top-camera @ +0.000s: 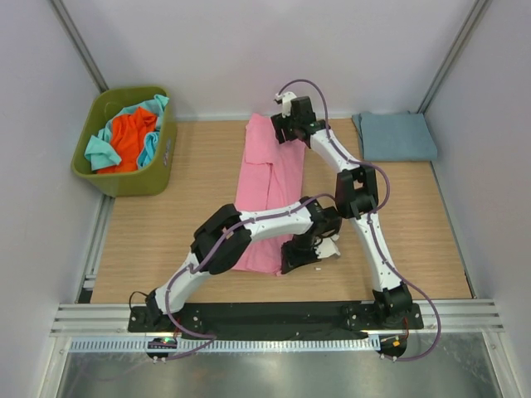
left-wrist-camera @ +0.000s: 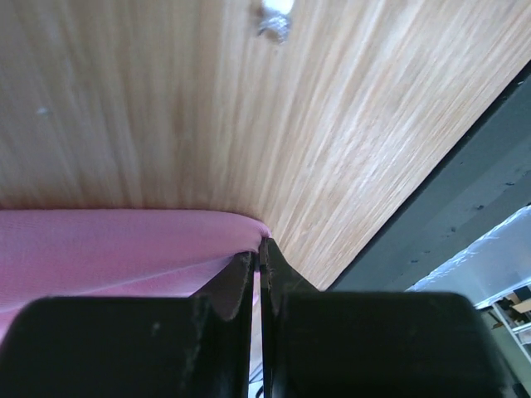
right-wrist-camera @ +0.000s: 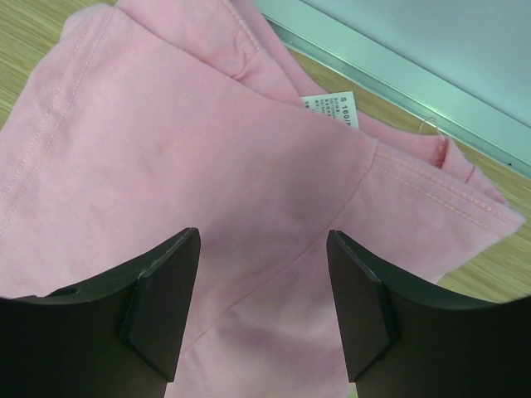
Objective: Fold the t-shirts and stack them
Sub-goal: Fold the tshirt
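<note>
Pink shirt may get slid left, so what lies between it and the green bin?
Nothing: the top view shows bare tabletop between shirt and bin.

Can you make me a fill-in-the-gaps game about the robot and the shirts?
1. The left hand is ___ on the pink shirt's edge.
2. The right hand hangs ___ above that shirt.
3. The bin holds a teal shirt and an ___ one.
4. The folded blue shirt lies at the table's far ___ corner.

Missing words: shut, open, orange, right.
</note>
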`<state>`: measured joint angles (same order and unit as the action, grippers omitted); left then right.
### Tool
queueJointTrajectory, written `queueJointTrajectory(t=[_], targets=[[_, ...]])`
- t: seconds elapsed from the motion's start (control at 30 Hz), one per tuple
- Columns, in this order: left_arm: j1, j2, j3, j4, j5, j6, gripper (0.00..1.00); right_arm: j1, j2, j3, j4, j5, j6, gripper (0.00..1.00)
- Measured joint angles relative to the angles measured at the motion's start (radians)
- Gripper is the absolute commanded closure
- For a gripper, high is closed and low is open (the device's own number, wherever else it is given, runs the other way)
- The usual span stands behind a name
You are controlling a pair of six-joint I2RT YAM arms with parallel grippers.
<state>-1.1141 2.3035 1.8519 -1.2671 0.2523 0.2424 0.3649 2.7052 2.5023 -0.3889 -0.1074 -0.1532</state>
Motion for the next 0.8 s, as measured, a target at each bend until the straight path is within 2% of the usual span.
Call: queueJointTrajectory(t=[0.2, 0.4, 0.6, 0.73, 0.8], targets=[[-0.035, 0.018, 0.028, -0.017, -0.018, -0.001, 0.98, -0.012, 0.000, -0.003, 0.010, 0.001, 0.002, 0.30], [-0.042, 0.047, 0.077, -0.040, -0.027, -0.003, 0.98, -0.036, -0.031, -0.066, 0.003, 0.020, 0.003, 0.25], [-0.056, 0.090, 0.165, -0.051, -0.028, -0.003, 0.98, -0.085, -0.246, -0.224, -0.028, 0.038, 0.033, 0.23], [-0.058, 0.108, 0.204, -0.051, -0.028, -0.004, 0.97, -0.145, -0.433, -0.254, -0.023, 0.039, 0.060, 0.23], [-0.058, 0.112, 0.215, -0.048, -0.028, -0.004, 0.92, -0.173, -0.534, -0.278, -0.013, 0.041, 0.073, 0.23]])
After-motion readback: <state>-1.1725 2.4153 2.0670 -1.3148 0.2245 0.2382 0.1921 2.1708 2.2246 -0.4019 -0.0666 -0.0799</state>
